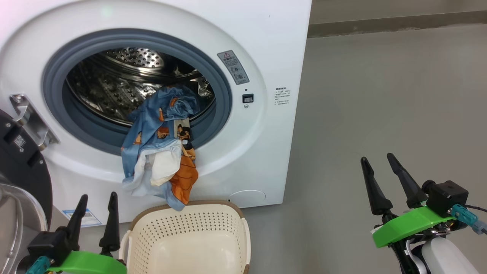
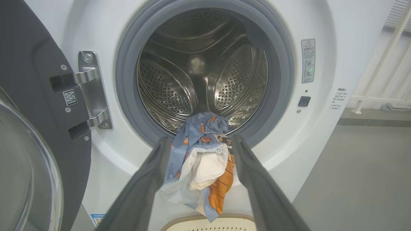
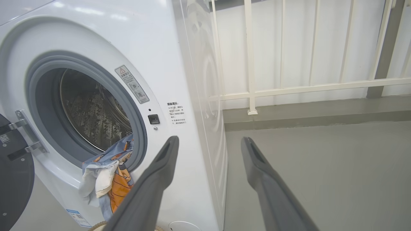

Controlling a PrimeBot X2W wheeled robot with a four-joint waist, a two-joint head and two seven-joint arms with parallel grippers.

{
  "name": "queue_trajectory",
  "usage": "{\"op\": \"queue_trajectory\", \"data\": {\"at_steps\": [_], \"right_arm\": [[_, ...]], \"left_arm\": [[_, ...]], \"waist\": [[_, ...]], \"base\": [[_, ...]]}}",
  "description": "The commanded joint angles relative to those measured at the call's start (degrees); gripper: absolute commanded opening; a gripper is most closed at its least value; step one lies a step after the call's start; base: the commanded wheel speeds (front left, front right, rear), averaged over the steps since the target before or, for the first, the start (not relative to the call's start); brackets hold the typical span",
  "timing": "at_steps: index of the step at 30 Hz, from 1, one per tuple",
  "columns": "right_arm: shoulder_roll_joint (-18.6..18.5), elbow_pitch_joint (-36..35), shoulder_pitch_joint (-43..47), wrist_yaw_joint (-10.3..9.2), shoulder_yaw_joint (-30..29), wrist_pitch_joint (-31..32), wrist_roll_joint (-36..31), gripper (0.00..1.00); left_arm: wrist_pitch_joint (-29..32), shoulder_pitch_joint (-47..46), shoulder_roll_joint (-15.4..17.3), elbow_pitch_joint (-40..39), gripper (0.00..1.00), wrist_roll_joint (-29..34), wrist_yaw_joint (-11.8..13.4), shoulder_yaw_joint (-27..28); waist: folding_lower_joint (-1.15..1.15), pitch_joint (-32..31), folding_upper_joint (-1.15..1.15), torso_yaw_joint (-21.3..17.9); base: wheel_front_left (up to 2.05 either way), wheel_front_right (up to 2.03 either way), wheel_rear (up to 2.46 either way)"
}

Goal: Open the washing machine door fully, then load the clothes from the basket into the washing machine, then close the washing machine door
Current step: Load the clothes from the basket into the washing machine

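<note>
Ahead, clothes [image 1: 159, 148] hang from washing machine [image 1: 266, 45], beyond left claw [image 1: 98, 197].

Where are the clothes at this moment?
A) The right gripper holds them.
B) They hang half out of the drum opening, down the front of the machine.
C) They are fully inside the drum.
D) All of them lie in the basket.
B: the clothes drape from the drum over the grey gasket and down the white front of the washing machine, their lower end reaching the rim of the basket.

Clothes [image 1: 152, 125] blue, orange print, maybe animals; basket [image 1: 182, 232] cream.
</note>
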Motion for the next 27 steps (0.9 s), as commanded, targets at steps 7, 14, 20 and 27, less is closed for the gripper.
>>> {"op": "queue_trajectory", "data": {"at_steps": [7,14,20,27], "right_arm": [[-0.77,-1.52,-0.06,0.42,0.32,-0.46,-0.94,1.0],[-0.68,-1.37,-0.32,0.42,0.59,-0.46,-1.08,1.0],[-0.8,-1.16,-0.49,0.42,0.67,-0.46,-1.08,1.0],[-0.64,-1.01,-0.6,0.42,0.96,-0.46,-1.17,1.0]], "left_arm": [[-0.12,-0.19,0.87,-3.1,1.0,-0.03,1.13,1.94],[0.06,0.04,0.63,-3.61,1.0,-0.5,1.45,1.59],[0.04,0.08,0.62,-3.72,1.0,-0.92,1.7,1.44],[0.01,-0.18,0.71,-3.67,1.0,-1.03,1.81,1.0]], "waist": [[0.0,0.22,0.0,0.35],[0.0,0.38,0.0,0.38],[0.0,0.59,0.0,0.34],[0.0,0.8,0.0,0.36]], "base": [[0.0,0.0,0.0],[0.0,0.0,0.0],[0.0,0.0,0.0],[0.0,0.0,0.0]]}}
